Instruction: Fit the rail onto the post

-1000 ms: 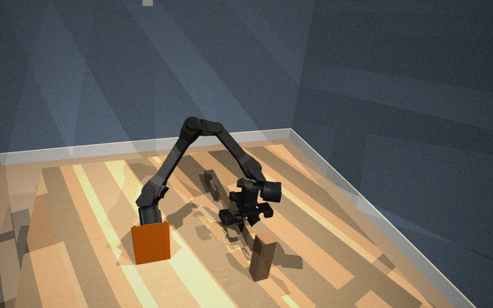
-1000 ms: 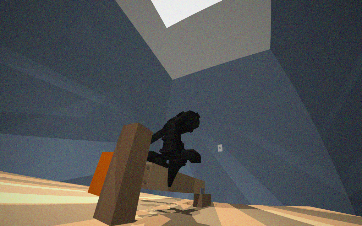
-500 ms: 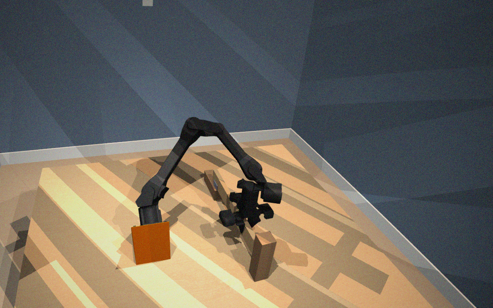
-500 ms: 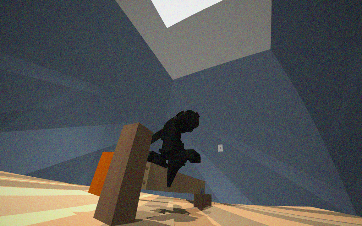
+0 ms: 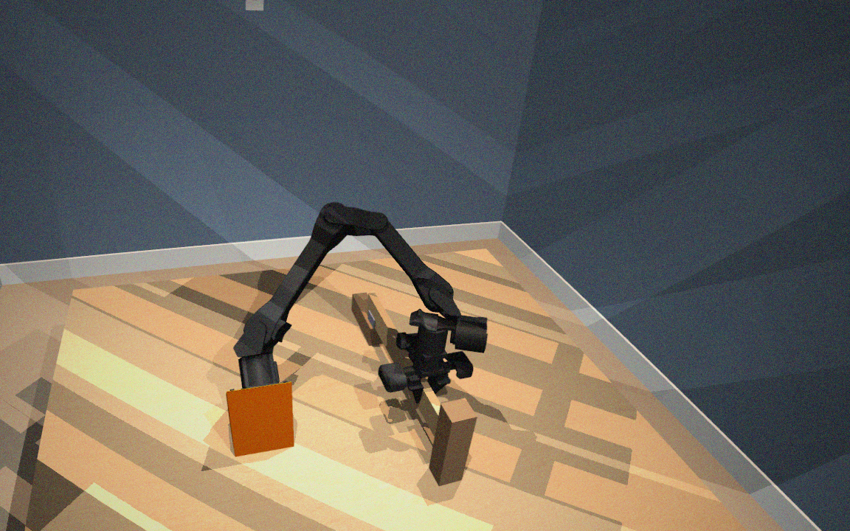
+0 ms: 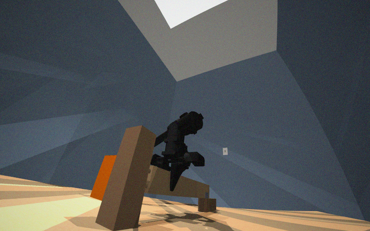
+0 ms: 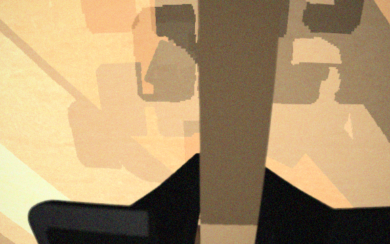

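Note:
The long brown rail [image 5: 423,413] [image 6: 190,186] [image 7: 235,85] runs from the low footboard block [image 6: 207,204] toward the upright wooden post [image 5: 452,442] [image 6: 130,178]. My gripper [image 5: 426,394] [image 6: 171,188] [image 7: 221,160] is shut on the rail close to its near end, one finger on each side. The near end is raised off the table and the rail looks about level. Its far end is at the blue bracket [image 6: 207,195] on the block. The near end is very close to the post. The post partly hides the joint in the exterior view; peg depth and contact cannot be told.
The arm's base stands behind an orange panel [image 5: 261,420] [image 6: 102,178], left of the rail in the top view. The arm arches over from there to the rail. Shadows and bright light patches cross the wooden table [image 5: 170,455].

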You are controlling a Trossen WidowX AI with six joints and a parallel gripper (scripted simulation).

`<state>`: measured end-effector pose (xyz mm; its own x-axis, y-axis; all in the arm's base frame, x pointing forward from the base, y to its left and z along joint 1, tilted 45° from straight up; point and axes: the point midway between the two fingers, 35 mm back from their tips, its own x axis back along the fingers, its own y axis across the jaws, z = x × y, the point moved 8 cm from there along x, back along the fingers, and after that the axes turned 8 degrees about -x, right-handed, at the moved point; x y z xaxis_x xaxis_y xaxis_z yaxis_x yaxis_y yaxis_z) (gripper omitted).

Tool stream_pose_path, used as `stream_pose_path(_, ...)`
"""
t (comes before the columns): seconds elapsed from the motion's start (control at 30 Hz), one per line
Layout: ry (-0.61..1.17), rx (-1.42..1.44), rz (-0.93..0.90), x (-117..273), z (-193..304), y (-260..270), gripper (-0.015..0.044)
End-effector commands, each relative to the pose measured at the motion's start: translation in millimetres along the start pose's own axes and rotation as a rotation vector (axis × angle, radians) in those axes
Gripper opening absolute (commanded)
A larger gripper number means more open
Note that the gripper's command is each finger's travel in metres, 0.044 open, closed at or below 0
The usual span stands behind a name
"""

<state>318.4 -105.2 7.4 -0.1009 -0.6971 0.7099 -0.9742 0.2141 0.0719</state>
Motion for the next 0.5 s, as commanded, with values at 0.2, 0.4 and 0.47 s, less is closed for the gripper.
stream_pose_path(0.2,-0.001,0.001,0.006,2.3,4.5,-0.6,0.0000)
stream_pose_path(0.4,-0.001,0.001,0.006,1.9,6.4,-0.9,0.0000)
stream_pose_path(0.47,-0.001,0.001,0.006,1.7,7.0,-0.9,0.0000)
